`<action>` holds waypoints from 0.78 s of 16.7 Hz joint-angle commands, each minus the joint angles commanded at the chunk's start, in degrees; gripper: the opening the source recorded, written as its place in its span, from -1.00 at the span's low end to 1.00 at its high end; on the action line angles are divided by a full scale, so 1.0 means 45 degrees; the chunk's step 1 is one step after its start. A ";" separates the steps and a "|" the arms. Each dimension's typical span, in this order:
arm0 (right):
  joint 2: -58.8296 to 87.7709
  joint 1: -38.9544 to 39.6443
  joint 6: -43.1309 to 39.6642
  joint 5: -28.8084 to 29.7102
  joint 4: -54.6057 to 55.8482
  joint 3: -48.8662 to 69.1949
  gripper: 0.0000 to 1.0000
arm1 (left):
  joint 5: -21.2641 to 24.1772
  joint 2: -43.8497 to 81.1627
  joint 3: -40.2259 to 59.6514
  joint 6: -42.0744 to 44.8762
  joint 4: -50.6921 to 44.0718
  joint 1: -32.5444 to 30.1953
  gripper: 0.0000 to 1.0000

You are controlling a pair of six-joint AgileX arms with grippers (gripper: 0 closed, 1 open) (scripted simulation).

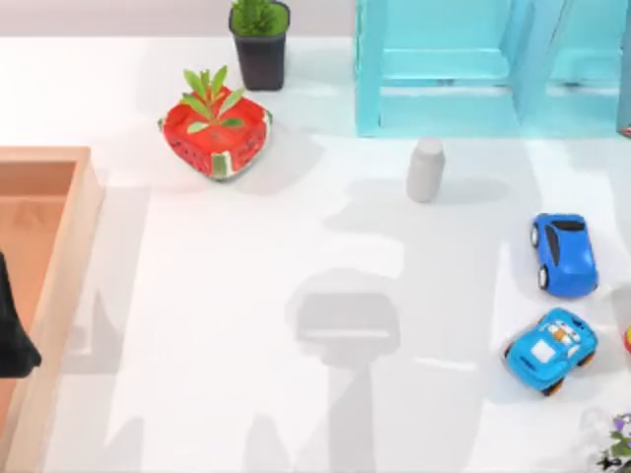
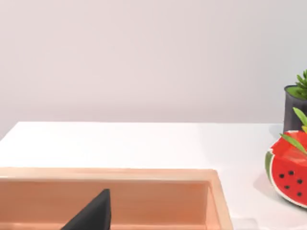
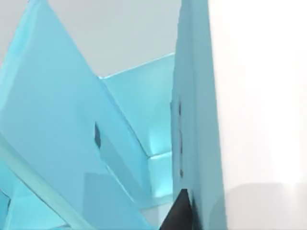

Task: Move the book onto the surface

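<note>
The book is out of view. The surface is the broad white tabletop, also seen in the left wrist view. My left gripper is a dark shape at the far left edge, over the brown wooden tray. In the left wrist view, a dark tip of the left gripper hangs inside the tray. In the right wrist view, a dark part of my right gripper sits very close to the upright boards of the turquoise shelf unit.
The turquoise shelf unit stands at the back right. A watermelon-shaped planter and a black potted plant sit at the back. A grey cylinder stands mid-table. Two blue toy cars lie at the right.
</note>
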 joint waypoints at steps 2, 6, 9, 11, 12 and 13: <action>-0.2166 -0.0063 -0.0047 -0.0102 -0.1145 -0.0572 -1.00 | 0.0000 0.0000 0.0000 0.0000 0.0000 0.0000 1.00; -0.5025 -0.0082 -0.0199 -0.0340 -0.2946 -0.1329 -1.00 | 0.0000 0.0000 0.0000 0.0000 0.0000 0.0000 1.00; -0.5774 -0.0059 -0.0295 -0.0432 -0.3432 -0.1441 -1.00 | 0.0000 0.0000 0.0000 0.0000 0.0000 0.0000 1.00; -0.5776 -0.0059 -0.0296 -0.0432 -0.3433 -0.1442 -1.00 | 0.0000 0.0000 0.0000 0.0000 0.0000 0.0000 1.00; -0.5776 -0.0059 -0.0296 -0.0432 -0.3433 -0.1442 -1.00 | 0.0000 0.0000 0.0000 0.0000 0.0000 0.0000 1.00; -0.5707 -0.0037 -0.0277 -0.0422 -0.3414 -0.1448 -1.00 | 0.0000 0.0000 0.0000 0.0000 0.0000 0.0000 1.00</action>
